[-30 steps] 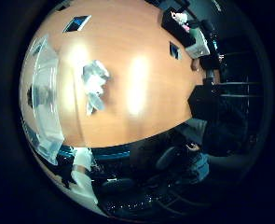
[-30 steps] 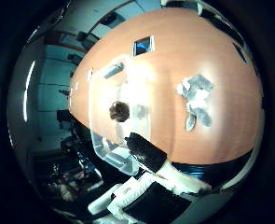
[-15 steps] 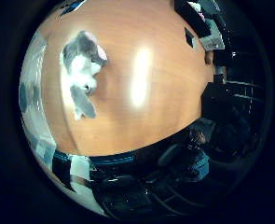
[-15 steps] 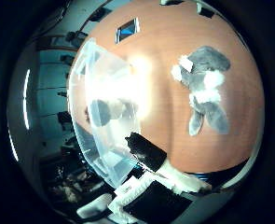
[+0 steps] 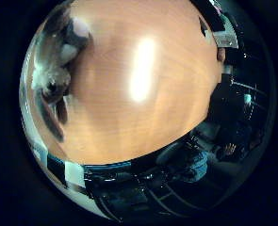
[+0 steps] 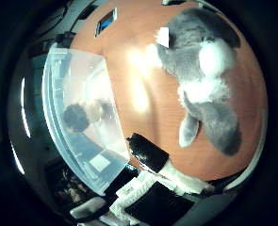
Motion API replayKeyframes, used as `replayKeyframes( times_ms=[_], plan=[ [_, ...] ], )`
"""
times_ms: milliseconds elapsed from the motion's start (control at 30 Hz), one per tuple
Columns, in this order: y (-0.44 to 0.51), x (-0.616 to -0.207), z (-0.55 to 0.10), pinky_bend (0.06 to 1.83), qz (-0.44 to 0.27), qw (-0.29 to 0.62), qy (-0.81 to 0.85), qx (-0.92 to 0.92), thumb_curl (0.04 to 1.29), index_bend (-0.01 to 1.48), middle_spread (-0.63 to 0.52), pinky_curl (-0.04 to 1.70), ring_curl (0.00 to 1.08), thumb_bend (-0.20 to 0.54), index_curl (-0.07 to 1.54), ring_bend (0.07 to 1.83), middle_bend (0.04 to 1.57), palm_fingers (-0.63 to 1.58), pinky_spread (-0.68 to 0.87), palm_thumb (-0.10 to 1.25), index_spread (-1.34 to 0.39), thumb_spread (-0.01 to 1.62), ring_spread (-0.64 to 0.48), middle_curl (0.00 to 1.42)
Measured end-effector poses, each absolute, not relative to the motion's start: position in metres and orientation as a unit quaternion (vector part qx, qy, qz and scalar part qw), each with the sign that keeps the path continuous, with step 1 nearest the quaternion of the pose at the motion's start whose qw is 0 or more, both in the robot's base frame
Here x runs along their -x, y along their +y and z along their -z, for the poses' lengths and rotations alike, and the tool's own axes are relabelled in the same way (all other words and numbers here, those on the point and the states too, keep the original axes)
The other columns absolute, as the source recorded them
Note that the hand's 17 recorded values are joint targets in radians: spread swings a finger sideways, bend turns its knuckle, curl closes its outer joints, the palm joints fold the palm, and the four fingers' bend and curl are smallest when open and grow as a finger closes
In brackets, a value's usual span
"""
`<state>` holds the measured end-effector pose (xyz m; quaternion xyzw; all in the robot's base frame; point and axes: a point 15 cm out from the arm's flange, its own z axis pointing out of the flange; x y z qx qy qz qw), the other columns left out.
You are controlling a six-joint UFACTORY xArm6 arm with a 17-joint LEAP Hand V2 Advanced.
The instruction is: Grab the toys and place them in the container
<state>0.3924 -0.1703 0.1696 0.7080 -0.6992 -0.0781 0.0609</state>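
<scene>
Toy (image 6: pixel 202 89) (grey and white plush) lies on the wooden worktop (image 5: pixel 143 122), close under the palm. Beside it stands a clear container (image 6: pixel 77 127) with a dark toy (image 6: pixel 76 117) inside. The hand (image 6: pixel 148 181) holds nothing; its finger pose is unclear.

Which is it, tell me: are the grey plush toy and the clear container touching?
Apart. The thumb side palm view shows bare table between the grey plush toy and the clear container.

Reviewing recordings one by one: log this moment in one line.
phase: approach | hand: above grey-and-white plush toy on wooden table | clear container: beside toy, holds a dark toy | grasp: not yet
</scene>
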Motion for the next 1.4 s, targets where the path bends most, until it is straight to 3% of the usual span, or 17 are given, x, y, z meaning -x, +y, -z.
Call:
replayKeyframes(
  times_ms=[200,367,467,500,567,633,933,1067,1400],
  plan=[
    [-0.170,-0.396,-0.155,0.50,0.082,0.065,-0.695,-0.711,0.28,0.15,0.01,0.27,0.21,-0.016,0.28,0.40,0.31,0.33,0.52,0.50,-0.25,1.10,0.17,0.36],
    [-0.170,-0.394,-0.147,0.48,0.082,0.087,-0.680,-0.724,0.31,0.18,-0.15,0.23,0.23,-0.006,0.29,0.52,0.44,0.57,0.46,0.63,-0.29,1.06,-0.03,0.41],
    [-0.167,-0.394,-0.145,0.55,0.082,0.094,-0.673,-0.729,0.33,0.19,-0.25,0.22,0.29,-0.008,0.32,0.71,0.54,0.82,0.21,0.74,-0.33,1.02,-0.22,0.47],
    [-0.167,-0.394,-0.145,0.59,0.082,0.094,-0.672,-0.730,0.34,0.20,-0.27,0.24,0.31,-0.007,0.34,0.74,0.54,0.87,0.14,0.76,-0.34,1.01,-0.25,0.48],
    [-0.168,-0.394,-0.145,0.75,0.079,0.103,-0.665,-0.735,0.36,0.26,-0.33,0.29,0.37,-0.010,0.40,0.85,0.61,1.07,-0.17,0.84,-0.41,0.97,-0.32,0.55],
    [-0.170,-0.393,-0.141,0.87,0.080,0.112,-0.660,-0.739,0.37,0.32,-0.36,0.34,0.43,-0.012,0.48,0.94,0.70,1.14,-0.33,0.89,-0.45,0.95,-0.33,0.63],
    [-0.177,-0.391,-0.144,1.29,0.074,0.129,-0.646,-0.749,0.48,0.80,-0.34,0.62,0.66,-0.008,0.91,1.32,1.06,1.08,-0.27,1.09,-0.47,0.87,-0.27,0.95],
    [-0.181,-0.385,-0.169,1.34,0.064,0.127,-0.653,-0.744,0.56,0.87,-0.31,0.71,0.71,-0.010,1.00,1.35,1.15,1.03,-0.22,1.14,-0.42,0.83,-0.26,1.01],
    [-0.186,-0.365,-0.269,1.34,0.031,0.113,-0.669,-0.734,0.68,0.93,-0.26,0.84,0.79,-0.018,1.08,1.37,1.21,0.97,-0.19,1.11,-0.36,0.74,-0.25,1.06]
  ],
)
